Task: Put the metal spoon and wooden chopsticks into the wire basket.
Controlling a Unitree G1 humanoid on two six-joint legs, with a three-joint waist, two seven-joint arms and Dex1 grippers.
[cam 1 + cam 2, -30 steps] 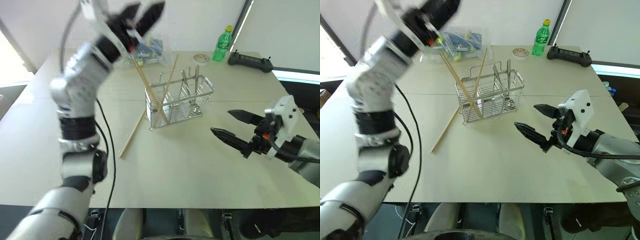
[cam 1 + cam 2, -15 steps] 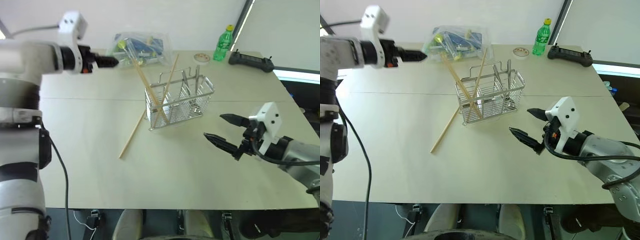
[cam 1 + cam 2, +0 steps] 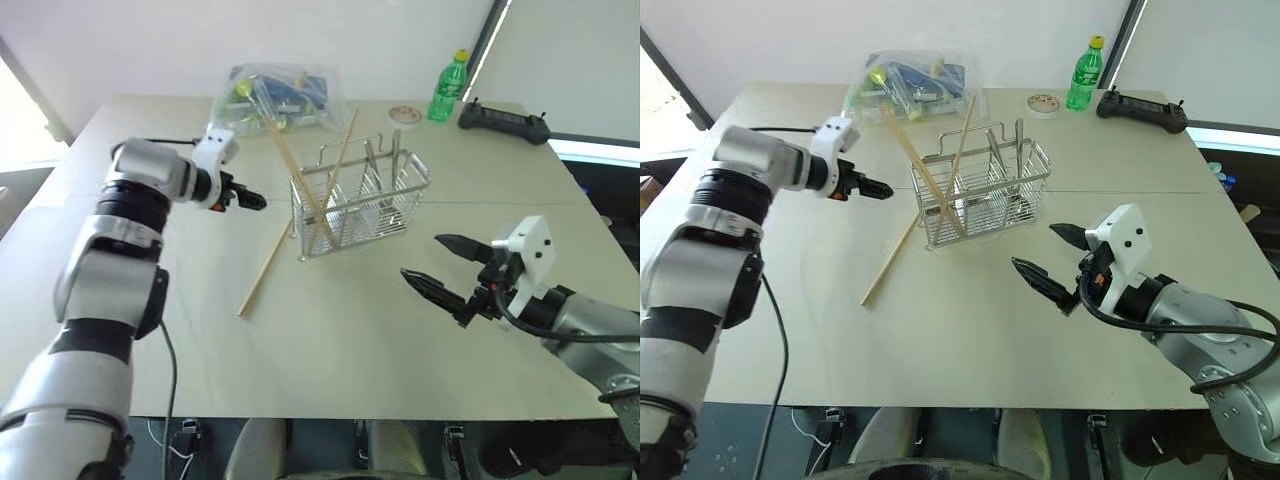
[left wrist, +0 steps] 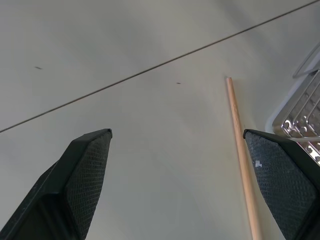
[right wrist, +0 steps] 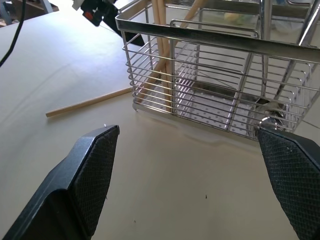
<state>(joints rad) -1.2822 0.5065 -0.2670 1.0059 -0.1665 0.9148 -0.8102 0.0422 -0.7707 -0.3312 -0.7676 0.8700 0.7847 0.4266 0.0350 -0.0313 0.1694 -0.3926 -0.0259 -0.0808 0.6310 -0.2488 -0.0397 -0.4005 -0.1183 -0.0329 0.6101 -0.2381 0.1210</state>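
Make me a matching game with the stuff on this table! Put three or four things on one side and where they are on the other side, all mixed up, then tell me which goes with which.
Things:
1. green bottle
2. loose chopstick
3. plastic bag
4. black controller

Places:
A. lying flat on the table beside the wire basket
B. at the far right corner of the table
C. at the far edge, behind the basket and the left claw
D. standing at the far edge, just left of the controller

Pairs: 1-D, 2-A, 3-C, 4-B
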